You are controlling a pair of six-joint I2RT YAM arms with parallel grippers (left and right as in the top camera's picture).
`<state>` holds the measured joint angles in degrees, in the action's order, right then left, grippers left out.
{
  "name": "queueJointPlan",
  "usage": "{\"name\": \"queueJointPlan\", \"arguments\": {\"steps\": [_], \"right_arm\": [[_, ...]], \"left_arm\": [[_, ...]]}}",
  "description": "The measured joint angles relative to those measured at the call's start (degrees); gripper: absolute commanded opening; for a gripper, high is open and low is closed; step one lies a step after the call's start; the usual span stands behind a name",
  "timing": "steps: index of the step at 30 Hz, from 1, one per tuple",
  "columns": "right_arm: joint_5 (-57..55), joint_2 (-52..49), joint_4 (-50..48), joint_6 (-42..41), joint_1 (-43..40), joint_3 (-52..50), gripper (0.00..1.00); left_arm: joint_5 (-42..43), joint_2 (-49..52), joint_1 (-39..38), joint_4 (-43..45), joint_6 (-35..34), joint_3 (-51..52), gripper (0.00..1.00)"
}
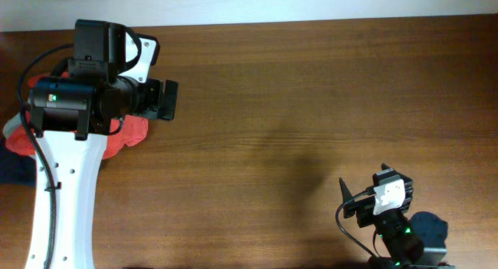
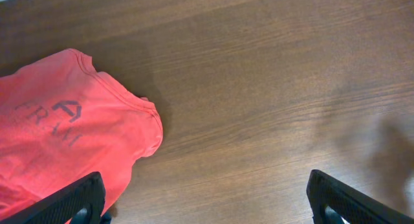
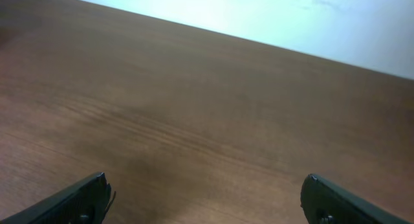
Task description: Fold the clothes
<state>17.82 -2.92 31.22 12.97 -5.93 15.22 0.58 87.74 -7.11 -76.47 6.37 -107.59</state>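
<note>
The clothes are in view. The only red garment showing is a smaller folded red shirt [image 2: 58, 140] with a faded "FRAM" logo, lying at the table's left edge [image 1: 128, 133], mostly under my left arm. My left gripper [image 1: 169, 100] [image 2: 206, 180] hovers open just right of that shirt, over bare wood, with its left finger above the shirt's edge. My right gripper [image 1: 352, 200] [image 3: 204, 183] stands open at the front right, with nothing between its fingers.
The wooden table [image 1: 296, 106] stretches between the arms. Navy cloth [image 1: 12, 169] and a bit of grey cloth [image 1: 11, 127] lie at the far left edge beside the red shirt.
</note>
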Motion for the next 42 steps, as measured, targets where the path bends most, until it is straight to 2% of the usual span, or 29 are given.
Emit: {"name": "queueJointPlan", "arguments": {"steps": [9,34,39,42], "right_arm": [[0.02,1.97,-4.28,-1.07,-0.04,-7.1,0.99],[0.02,1.97,-4.66,-1.22,-0.04,-7.21,0.99],[0.02,1.97,-4.68,-1.2,-0.04,-7.21,0.99],[0.0,1.97,-4.7,-1.22,-0.04,-7.21,0.99]], "left_arm": [[0.0,0.0,0.0,0.0,0.0,0.0,0.99],[-0.07,0.0,0.0,-0.55,0.0,0.02,0.99],[-3.65,-0.02,0.46,-3.02,0.0,0.09,0.99],[-5.35,-1.66,0.66,0.59,-0.02,2.71,0.99]]}}
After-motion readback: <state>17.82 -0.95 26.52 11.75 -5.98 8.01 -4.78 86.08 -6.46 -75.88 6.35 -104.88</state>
